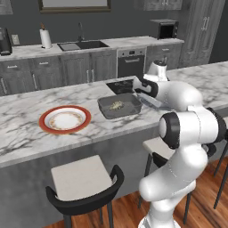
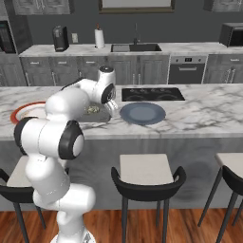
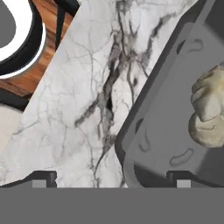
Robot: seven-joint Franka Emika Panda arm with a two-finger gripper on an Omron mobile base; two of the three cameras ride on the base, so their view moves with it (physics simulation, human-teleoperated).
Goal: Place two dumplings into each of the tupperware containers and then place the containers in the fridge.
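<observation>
Gripper: jaws wide apart, empty, straddling the tub's rim, bottom of frame.
Dumplings: two, inside tub, right edge.
Risk: closing off-centre could tip the tub.

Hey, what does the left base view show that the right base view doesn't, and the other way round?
Left base view alone: the whole red-rimmed plate and the open grey tub, dumplings clearly inside. Right base view alone: the round blue-grey plate beside the cooktop, and the coffee maker in full. Both share the marble counter, sink, paper towel roll, oven and stools.
</observation>
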